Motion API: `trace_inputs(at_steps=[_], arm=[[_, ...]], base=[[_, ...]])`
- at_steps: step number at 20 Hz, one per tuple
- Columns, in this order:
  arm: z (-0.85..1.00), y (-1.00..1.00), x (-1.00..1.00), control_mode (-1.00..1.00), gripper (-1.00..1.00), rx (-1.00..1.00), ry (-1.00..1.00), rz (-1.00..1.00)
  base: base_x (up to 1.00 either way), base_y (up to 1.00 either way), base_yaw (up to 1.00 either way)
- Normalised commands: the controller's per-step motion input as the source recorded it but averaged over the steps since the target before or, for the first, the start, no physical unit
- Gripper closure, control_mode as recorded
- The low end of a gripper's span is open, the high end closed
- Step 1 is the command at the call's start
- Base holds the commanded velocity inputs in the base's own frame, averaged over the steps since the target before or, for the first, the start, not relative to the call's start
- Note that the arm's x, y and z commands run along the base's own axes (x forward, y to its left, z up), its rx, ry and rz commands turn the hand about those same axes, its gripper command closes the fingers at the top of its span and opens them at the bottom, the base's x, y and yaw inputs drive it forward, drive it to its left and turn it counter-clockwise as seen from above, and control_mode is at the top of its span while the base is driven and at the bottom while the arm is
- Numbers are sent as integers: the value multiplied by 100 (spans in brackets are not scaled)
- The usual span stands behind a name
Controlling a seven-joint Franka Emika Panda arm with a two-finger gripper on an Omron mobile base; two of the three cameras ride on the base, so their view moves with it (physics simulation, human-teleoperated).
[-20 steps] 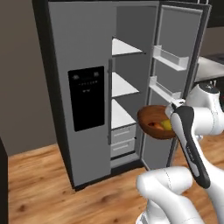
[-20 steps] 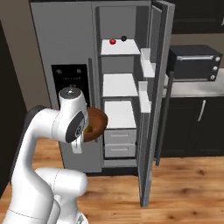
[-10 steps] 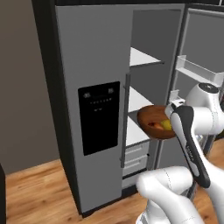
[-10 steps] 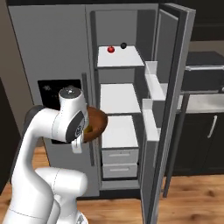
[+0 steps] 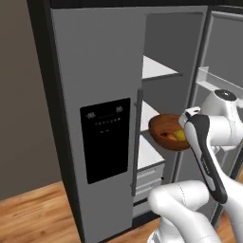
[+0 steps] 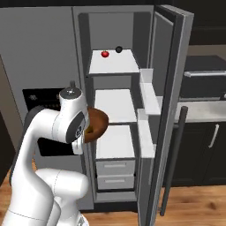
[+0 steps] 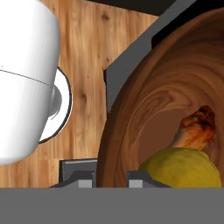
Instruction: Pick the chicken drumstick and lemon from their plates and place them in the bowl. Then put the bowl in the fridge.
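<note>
The claw [image 7: 111, 175] is clamped on the rim of the wooden bowl [image 5: 167, 132], holding it, with lemon [image 7: 181, 168] and chicken drumstick [image 7: 195, 128] inside, before the open fridge [image 6: 114, 79].

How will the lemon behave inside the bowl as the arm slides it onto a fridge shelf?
The lemon looks round and smooth, so it probably rolls if the bowl tilts. The drumstick lying against it may check that a little. The bowl's deep walls likely keep both in. The tool grips the rim only, so a sag seems possible.
</note>
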Motion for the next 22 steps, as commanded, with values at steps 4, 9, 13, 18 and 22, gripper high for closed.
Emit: trace_inputs(at_steps=[4, 9, 13, 18, 22], arm=[[0, 0, 0, 100, 100, 0, 0, 0], [0, 0, 0, 100, 100, 0, 0, 0], [0, 0, 0, 100, 100, 0, 0, 0], [0, 0, 0, 100, 100, 0, 0, 0], [0, 0, 0, 100, 100, 0, 0, 0]], base=[[26, -40, -7], [30, -22, -2], [40, -5, 3], [52, -10, 8], [56, -29, 8]])
